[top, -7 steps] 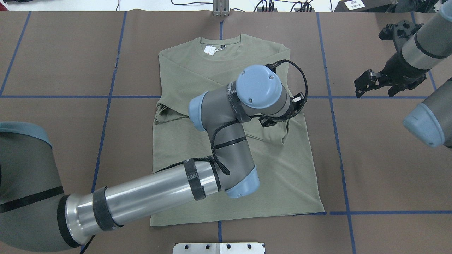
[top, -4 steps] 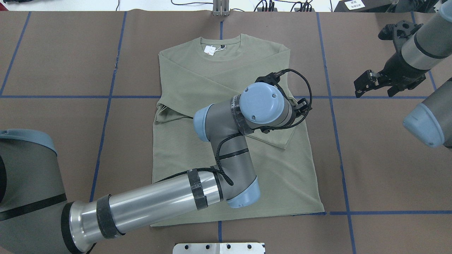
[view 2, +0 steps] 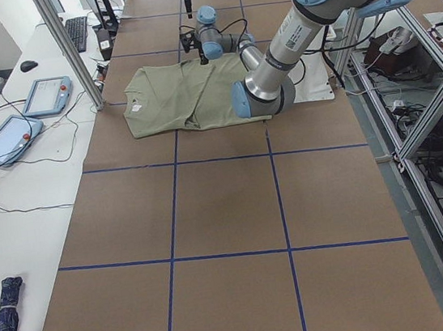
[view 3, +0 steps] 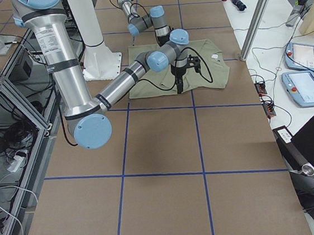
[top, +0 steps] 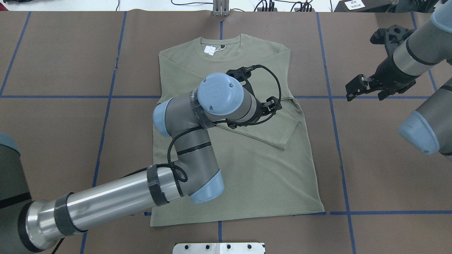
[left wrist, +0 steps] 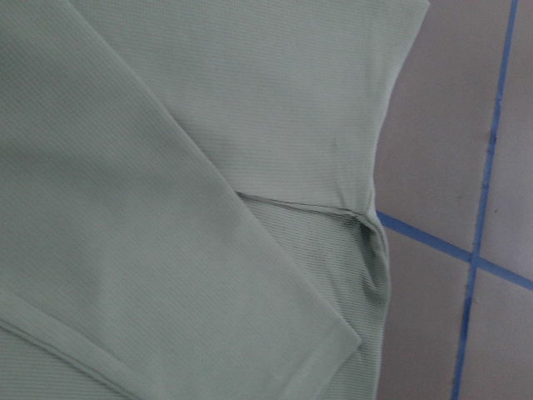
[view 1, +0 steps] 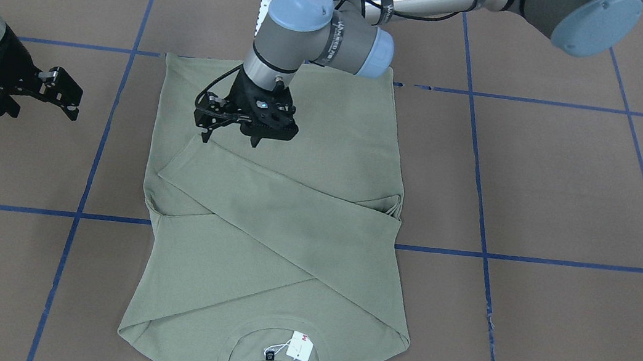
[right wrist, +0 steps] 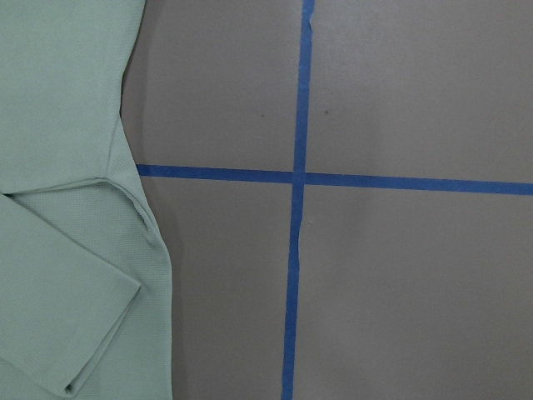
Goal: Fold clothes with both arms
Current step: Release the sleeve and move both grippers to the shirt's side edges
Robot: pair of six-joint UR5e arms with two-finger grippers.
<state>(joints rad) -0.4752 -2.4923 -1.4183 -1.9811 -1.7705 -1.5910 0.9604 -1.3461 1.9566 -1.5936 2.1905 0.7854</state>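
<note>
The brown table (top: 53, 53), marked off with blue tape lines, carries a green shirt (top: 254, 169) lying flat at its middle. The left arm (top: 116, 197) reaches in low across the shirt's lower half, bends sharply at the elbow and turns its wrist down at a slant over the chest. The right arm (top: 413, 60) is held off to the side, over bare table well clear of the cloth. The shirt's long axis runs away from the robot, hem nearest its base and collar at the far end, with both sleeves folded across the front so that they cross. The left gripper (view 1: 229, 134) hovers just above a sleeve cuff, fingers spread and empty. The right gripper (view 1: 73, 95) is likewise parted and holds nothing. A white tag (view 1: 299, 346) lies inside the collar.
</note>
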